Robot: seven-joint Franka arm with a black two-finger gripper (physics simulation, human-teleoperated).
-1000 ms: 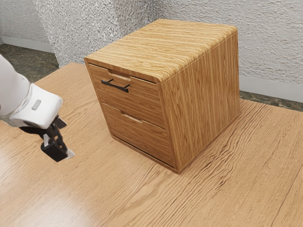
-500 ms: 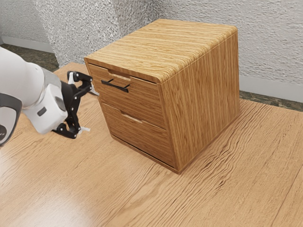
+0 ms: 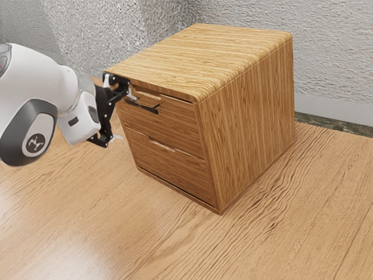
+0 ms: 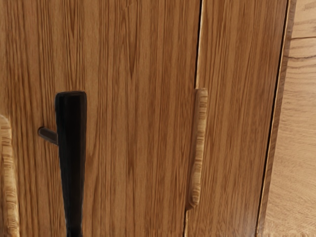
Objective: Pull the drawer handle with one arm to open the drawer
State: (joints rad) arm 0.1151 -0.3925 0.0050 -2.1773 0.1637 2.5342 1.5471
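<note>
Light wood-grain tabletop (image 3: 175, 245). Black two-finger gripper (image 3: 121, 115) is spread wide, just beside the slim black bar handle (image 3: 141, 105) on the closed top oak drawer (image 3: 169, 119). Straddle the bar centrally, clamp, pull straight out.

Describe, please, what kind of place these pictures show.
Probably a plain indoor room, rendered in simulation, perhaps an office or workshop. A light-brown two-drawer wooden cabinet stands on a broad wooden table, a rough grey plaster wall rises behind it, and a strip of dark stone-like floor shows at the wall's foot.
</note>
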